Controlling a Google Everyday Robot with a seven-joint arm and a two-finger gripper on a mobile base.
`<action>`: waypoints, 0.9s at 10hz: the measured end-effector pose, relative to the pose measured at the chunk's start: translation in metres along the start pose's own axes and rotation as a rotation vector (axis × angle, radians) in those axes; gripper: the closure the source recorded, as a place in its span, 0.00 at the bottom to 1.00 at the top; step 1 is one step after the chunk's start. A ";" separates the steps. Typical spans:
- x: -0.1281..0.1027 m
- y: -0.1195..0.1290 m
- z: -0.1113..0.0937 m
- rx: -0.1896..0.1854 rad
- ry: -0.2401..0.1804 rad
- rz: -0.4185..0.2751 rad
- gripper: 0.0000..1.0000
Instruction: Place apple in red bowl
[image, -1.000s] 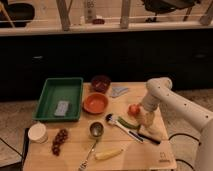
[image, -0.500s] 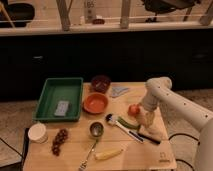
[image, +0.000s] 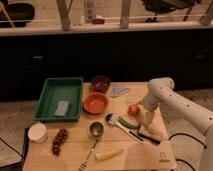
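Observation:
The apple (image: 133, 109), small and red-orange, rests on the wooden table (image: 75, 155) right of centre. My gripper (image: 142, 118) hangs from the white arm (image: 162, 90) that reaches in from the right. It points down at the table just right of the apple, close beside it, and stands open with nothing in it. The red bowl (image: 95, 103), orange-red and empty, sits to the left of the apple near the table's middle.
A darker maroon bowl (image: 100, 82) sits behind the red one. A green tray (image: 60, 97) lies at the left. A dish brush (image: 125, 127), a metal ladle, a banana (image: 108, 154), grapes (image: 59, 141) and a white cup (image: 37, 132) lie along the front.

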 end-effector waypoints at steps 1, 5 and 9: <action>-0.005 -0.004 -0.001 0.010 -0.002 -0.016 0.20; -0.019 -0.012 -0.005 0.018 -0.012 -0.070 0.20; -0.034 -0.017 -0.011 0.028 -0.034 -0.127 0.20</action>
